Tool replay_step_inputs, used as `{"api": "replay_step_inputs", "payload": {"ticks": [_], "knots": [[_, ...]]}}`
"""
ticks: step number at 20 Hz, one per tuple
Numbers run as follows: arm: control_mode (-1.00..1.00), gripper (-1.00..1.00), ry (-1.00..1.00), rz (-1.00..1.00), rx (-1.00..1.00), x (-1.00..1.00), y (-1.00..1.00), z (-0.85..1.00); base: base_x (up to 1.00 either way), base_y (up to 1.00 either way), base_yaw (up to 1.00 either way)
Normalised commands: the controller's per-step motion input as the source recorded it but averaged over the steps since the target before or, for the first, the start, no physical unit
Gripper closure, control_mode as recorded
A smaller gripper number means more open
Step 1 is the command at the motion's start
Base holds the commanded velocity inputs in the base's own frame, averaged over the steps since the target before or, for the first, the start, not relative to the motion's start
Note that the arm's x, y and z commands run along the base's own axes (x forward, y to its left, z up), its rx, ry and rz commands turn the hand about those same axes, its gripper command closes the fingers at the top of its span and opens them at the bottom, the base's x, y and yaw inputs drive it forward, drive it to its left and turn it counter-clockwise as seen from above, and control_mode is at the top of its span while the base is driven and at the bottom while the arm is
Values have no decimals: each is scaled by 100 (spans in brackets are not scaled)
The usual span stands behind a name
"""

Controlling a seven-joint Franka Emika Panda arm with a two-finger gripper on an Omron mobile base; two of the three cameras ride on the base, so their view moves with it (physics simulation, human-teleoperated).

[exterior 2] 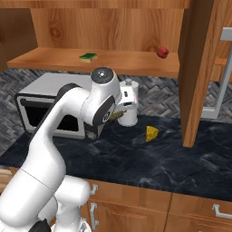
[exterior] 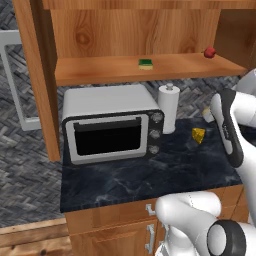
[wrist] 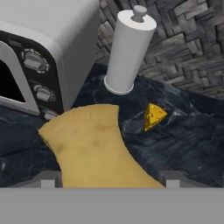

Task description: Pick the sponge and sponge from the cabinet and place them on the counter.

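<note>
Olive-yellow sponge [wrist: 94,146] clamped in wide-set gripper [wrist: 107,181] above counter [exterior: 150,175] near its front edge, well short of paper roll [wrist: 127,52] beside microwave [exterior: 107,122]; green-topped sponge [exterior: 145,63] mid-shelf in cabinet [exterior: 125,30], cheese [wrist: 154,116] near counter's back edge.

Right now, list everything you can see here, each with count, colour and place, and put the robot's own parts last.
Olive-yellow sponge: one, between the gripper fingers, above the counter.
Green-topped sponge: one, yellow and green, on the cabinet shelf.
Red fruit: one, right end of the shelf.
Cheese wedge: one, yellow, on the counter.
Paper towel roll: one, white, beside the microwave.
Microwave: one, silver, on the counter.
Counter: one, black-blue.
Cabinet: one, orange-brown.
Gripper: one, closed on the olive-yellow sponge.
</note>
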Motion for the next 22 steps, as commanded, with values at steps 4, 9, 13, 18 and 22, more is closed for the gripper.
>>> {"api": "replay_step_inputs", "payload": {"ticks": [4,9,13,18,22], "knots": [[-100,100,0,-3,0,0,-12,-40,0,0,0],[-100,100,0,-2,0,0,-7,-42,0,0,0],[-100,100,0,-2,0,0,-4,-25,0,0,0],[-100,100,6,-2,2,10,-4,-23,0,0,0],[-100,100,1,0,0,12,0,-32,0,0,0]]}}
